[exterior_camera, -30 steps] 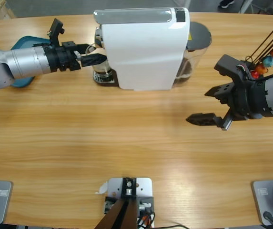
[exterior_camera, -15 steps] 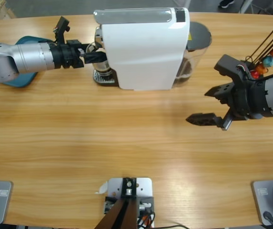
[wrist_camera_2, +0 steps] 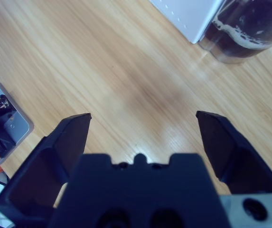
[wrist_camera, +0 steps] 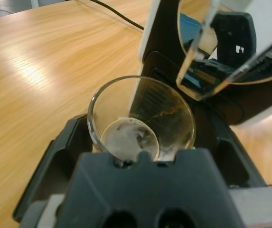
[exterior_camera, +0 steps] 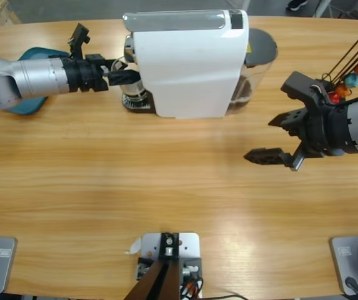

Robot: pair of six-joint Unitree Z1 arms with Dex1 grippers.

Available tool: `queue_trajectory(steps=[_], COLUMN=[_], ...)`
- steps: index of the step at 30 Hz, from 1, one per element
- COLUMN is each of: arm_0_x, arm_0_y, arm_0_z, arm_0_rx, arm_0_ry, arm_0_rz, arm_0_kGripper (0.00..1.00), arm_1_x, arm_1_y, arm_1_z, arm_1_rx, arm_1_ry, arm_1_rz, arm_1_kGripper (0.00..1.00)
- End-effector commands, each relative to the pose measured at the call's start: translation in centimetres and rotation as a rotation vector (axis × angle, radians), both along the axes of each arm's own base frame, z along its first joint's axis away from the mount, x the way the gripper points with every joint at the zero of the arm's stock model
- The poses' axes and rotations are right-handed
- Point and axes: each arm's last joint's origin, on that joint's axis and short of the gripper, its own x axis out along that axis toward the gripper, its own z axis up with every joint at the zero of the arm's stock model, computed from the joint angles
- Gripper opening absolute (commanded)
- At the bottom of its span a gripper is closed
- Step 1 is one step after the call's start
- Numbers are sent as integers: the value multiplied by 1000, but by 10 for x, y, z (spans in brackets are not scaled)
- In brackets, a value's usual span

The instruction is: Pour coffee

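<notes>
My left fingers (wrist_camera: 143, 156) grip the small clear glass tumbler (wrist_camera: 141, 118) holding dark brown coffee (wrist_camera: 128, 137). My right fingers (wrist_camera_2: 143, 130) are spread wide, arm extended toward 9 o'clock over the wooden counter (exterior_camera: 166, 169).

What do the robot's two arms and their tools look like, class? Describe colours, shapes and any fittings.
Both arms are silver-grey tubes ending in black wrist sections. The left tool has two slim black jaws, with a small black bracket standing up from its wrist. The right tool has two black, tapering, pointed jaws on a blocky black body, with thin coloured wires at its wrist.
</notes>
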Motion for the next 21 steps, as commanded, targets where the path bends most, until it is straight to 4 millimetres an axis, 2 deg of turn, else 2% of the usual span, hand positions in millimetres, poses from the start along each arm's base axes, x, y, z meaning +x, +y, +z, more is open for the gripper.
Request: queue_trajectory(steps=[1,4,11,17,21], arm_0_x=[-28,-40,-61,-74,-76], arm_0_y=[13,22,36,53,69], arm_0_z=[15,26,34,48,62], arm_0_rx=[15,28,79,195,238], arm_0_ry=[-3,-34,-69,-134,-194], arm_0_rz=[22,57,138,327,468], arm_0_kGripper=[388,387,387,388,388], arm_1_x=[1,0,-1,-2,-3], arm_1_y=[3,2,1,0,-1], arm_1_z=[-8,-8,-7,-5,-4], arm_1_rx=[-29,-29,-25,-20,-15], arm_1_ry=[38,37,33,27,21], arm_1_rz=[-6,-6,-6,-6,-6], arm_1_kGripper=[1000,1000,1000,1000,1000])
